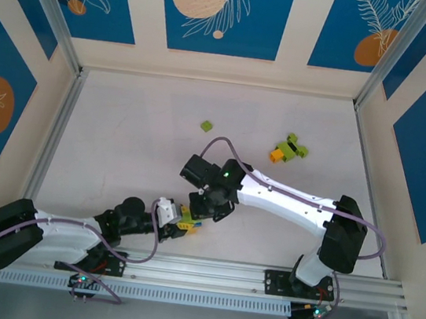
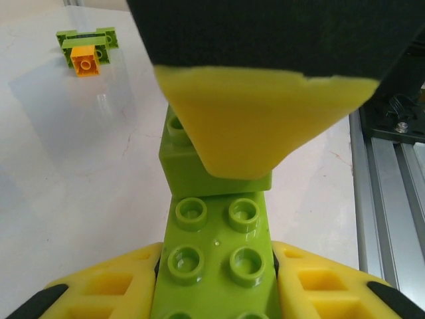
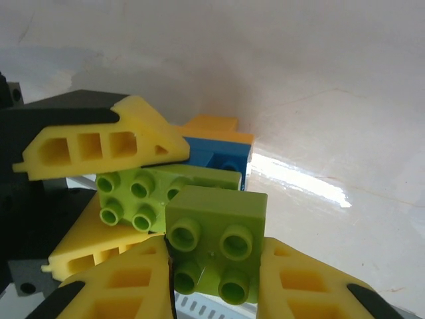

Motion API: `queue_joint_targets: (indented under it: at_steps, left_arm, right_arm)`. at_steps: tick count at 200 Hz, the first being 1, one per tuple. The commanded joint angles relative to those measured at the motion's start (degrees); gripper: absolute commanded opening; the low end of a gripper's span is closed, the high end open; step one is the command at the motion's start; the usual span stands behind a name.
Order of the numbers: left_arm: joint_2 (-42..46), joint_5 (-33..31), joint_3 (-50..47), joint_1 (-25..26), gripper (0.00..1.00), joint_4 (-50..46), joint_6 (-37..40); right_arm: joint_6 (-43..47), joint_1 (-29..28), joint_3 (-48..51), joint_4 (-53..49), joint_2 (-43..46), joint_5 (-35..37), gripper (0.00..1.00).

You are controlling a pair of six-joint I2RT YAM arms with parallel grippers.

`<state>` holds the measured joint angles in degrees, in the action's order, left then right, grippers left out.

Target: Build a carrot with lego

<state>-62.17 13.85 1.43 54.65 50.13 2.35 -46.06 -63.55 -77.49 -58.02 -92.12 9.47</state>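
Observation:
The two grippers meet near the table's front edge. My left gripper (image 1: 180, 220) (image 2: 216, 269) is shut on a long lime green lego brick (image 2: 212, 256). That brick (image 3: 133, 189) sits between the left gripper's yellow fingers (image 3: 99, 143), with a blue brick (image 3: 222, 159) and an orange brick (image 3: 212, 125) joined behind it. My right gripper (image 1: 200, 205) (image 3: 216, 269) is shut on a small square lime green brick (image 3: 216, 239). This small brick (image 2: 192, 163) rests against the far end of the long brick.
A loose green brick (image 1: 207, 125) lies mid-table. To the right of it lies a green and orange clump (image 1: 287, 149) (image 2: 86, 50). Metal rails (image 1: 260, 277) run along the near edge, and walls close in the other sides of the table.

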Motion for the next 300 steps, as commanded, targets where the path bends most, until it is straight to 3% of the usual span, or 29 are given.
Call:
queue_joint_targets:
  at_steps: [1,150,300]
  left_arm:
    - [-0.9,1.6,0.8,-0.5,0.35,0.3,1.3]
    - [-1.3,1.7,0.9,-0.5,0.2,0.4,1.8]
    - [-1.5,1.5,1.2,-0.5,0.17,-0.2,1.9]
  right_arm:
    - [-0.8,-0.4,1.3,-0.7,-0.3,1.2,0.23]
    - [-1.5,-0.1,3.9,-0.2,1.1,2.3,0.23]
    - [-5.2,-1.0,7.8,0.1,1.1,2.1,0.22]
